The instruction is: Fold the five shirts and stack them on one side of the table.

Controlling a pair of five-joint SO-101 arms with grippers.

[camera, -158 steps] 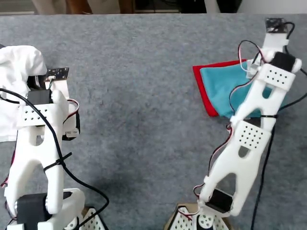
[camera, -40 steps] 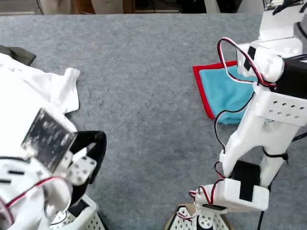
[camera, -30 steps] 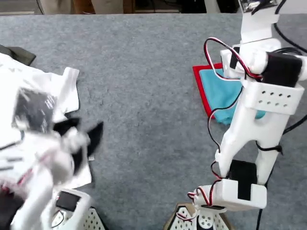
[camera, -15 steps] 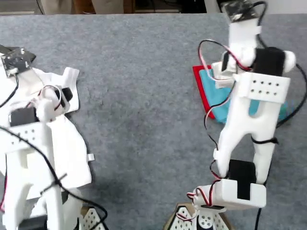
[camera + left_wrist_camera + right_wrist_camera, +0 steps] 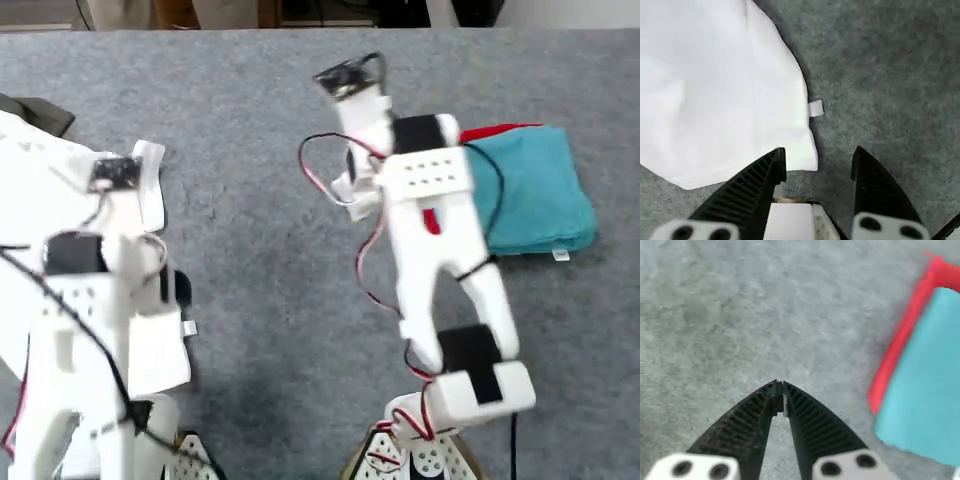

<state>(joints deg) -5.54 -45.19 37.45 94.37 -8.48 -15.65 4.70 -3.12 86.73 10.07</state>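
The table (image 5: 260, 200) is covered in a nubbly grey felt. Three shirts can be counted for certain. At 9 o'clock in the high view lies one white shirt (image 5: 40, 170), unfolded, smooth and softly creased, with a sleeve poking out toward 12 o'clock. At 3 o'clock sits a stack of two. A teal shirt (image 5: 525, 200) is folded into a plump rounded rectangle on top. A red shirt (image 5: 500, 131) lies beneath it, showing as a thin rim along the far edge. A corner of dark cloth (image 5: 40, 112) peeks in at 10 o'clock; whether it is a shirt I cannot tell. The left wrist view adds close detail: the white shirt's (image 5: 715, 85) curved hem, with a small square tag (image 5: 816, 107) sticking out onto the felt. The left gripper (image 5: 819, 152) hangs above that hem, its ribbed black fingers partly open and holding nothing. The right wrist view shows the red shirt (image 5: 900, 355) as a straight band bordering the teal shirt (image 5: 935, 390). The right gripper (image 5: 779, 386) has its ridged fingers pressed together, empty, over bare felt near the stack.
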